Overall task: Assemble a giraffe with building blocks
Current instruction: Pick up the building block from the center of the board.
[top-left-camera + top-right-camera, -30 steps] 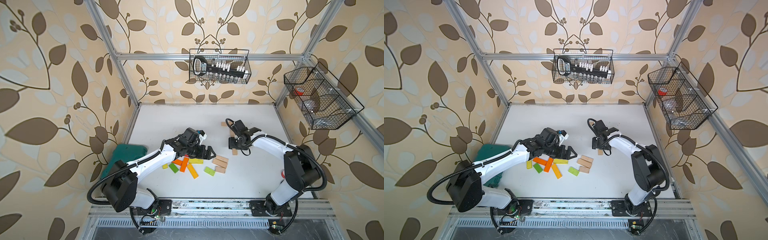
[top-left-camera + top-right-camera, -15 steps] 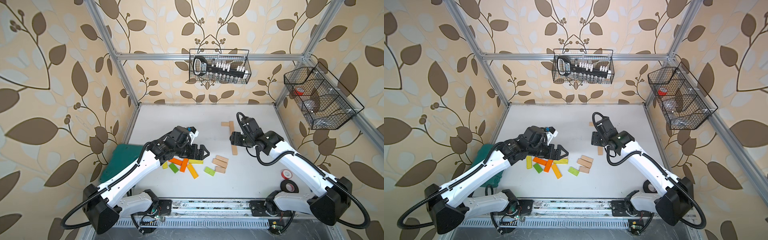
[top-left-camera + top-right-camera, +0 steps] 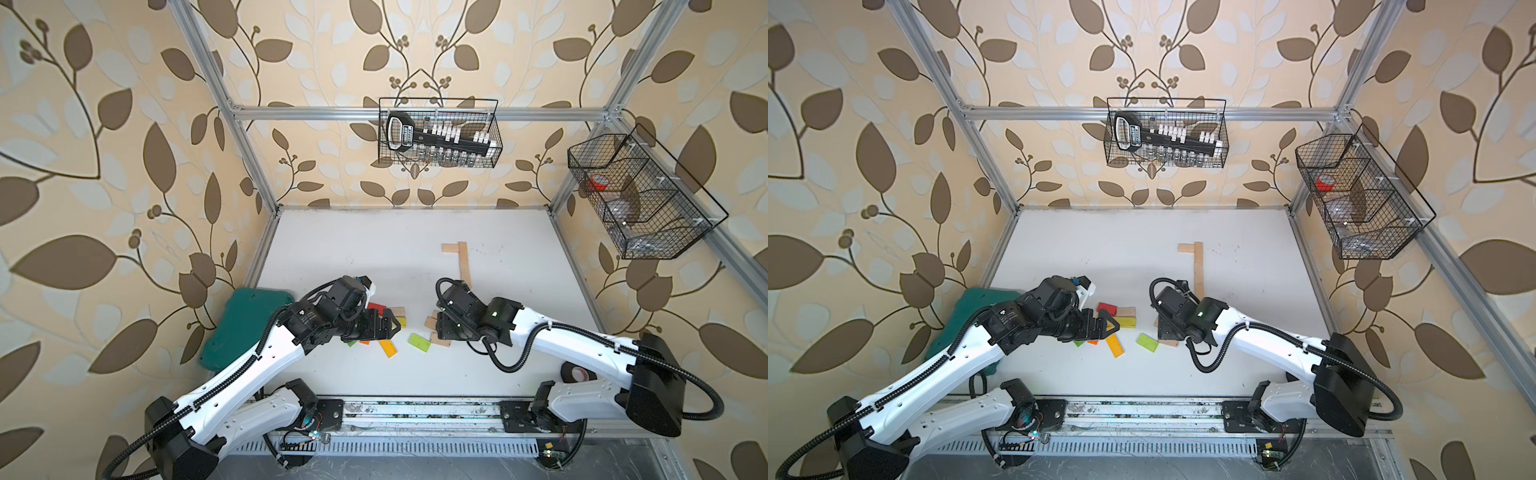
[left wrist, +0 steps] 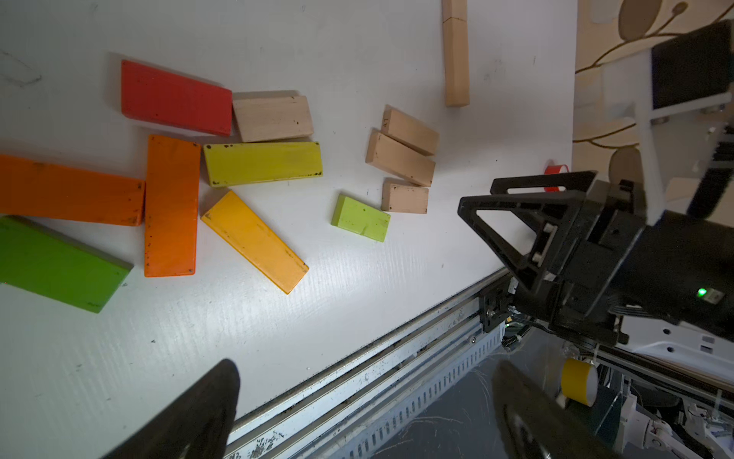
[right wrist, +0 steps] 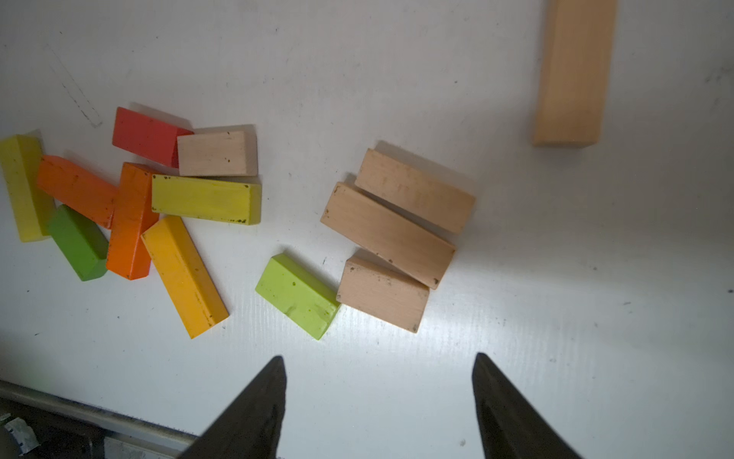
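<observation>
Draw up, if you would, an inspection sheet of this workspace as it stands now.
Surface: white table, lightly scuffed.
Job's things: painted blocks clustered; three plain blocks beside them; three plain planks laid as an L farther back.
Clutter: dark green case at table edge; tape roll by right arm.
Grippers: left gripper open, empty; right gripper open, empty, near the plain blocks.
Cables: black hoses loop off both arms; none seen on blocks.
Surroundings: wire baskets on leaf-papered walls.

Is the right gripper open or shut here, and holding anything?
Open, empty: in the right wrist view the right gripper has its jaws spread, nothing between them.
</observation>
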### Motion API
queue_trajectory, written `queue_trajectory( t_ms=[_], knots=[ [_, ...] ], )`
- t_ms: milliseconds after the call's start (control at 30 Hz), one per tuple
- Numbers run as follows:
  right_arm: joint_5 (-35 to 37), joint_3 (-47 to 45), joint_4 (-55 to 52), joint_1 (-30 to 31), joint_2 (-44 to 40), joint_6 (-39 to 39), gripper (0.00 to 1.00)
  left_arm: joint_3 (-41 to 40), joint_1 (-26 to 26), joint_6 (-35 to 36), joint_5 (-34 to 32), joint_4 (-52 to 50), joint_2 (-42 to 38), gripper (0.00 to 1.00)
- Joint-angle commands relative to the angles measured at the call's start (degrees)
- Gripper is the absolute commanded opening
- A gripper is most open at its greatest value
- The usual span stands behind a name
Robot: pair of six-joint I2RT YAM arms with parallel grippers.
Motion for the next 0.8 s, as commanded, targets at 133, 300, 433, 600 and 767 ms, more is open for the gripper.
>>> queue_trajectory(
  t_ms=[133,300,433,600,767],
  knots=[
    [5.19,3.20,-0.37,2.60,7.87,9.47,0.73,-2.04,-0.90,-1.94,-3.13,-1.74,-4.31,0.99],
    [7.37,6.09,-3.15,2.56,13.31,15.14,0.79,-2.69,-0.81,-1.12,-3.55,-1.37,-4.40,0.99],
    [9.52,9.97,-7.09,2.53,17.12,18.19,0.86,-3.18,-0.77,-0.40,-3.18,0.17,-3.83,0.99],
    [8.86,12.08,-7.32,2.36,19.54,19.22,0.91,-2.60,-0.82,1.27,-2.39,1.07,-2.37,0.99],
    [8.15,16.32,-7.34,2.09,22.12,9.58,0.89,-0.94,-0.81,2.94,-2.32,0.02,-1.74,0.99]
  ],
)
